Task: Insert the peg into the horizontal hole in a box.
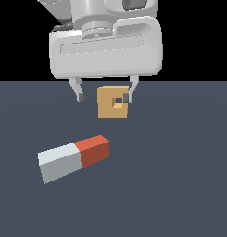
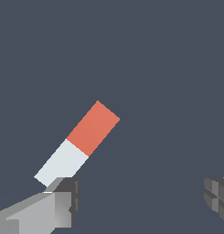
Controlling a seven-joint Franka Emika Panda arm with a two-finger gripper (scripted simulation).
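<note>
The peg lies flat on the dark floor, its grey-white half toward the exterior view's left and its red half toward the right. It also shows in the wrist view, lying diagonally. The tan box stands behind it with a small square hole through its face. My gripper hangs open and empty above the floor, in front of the box, its fingers spread wide. One finger overlaps the box's edge in the picture. The box is out of the wrist view.
The dark grey-blue floor stretches all around the peg and box. Nothing else shows on it.
</note>
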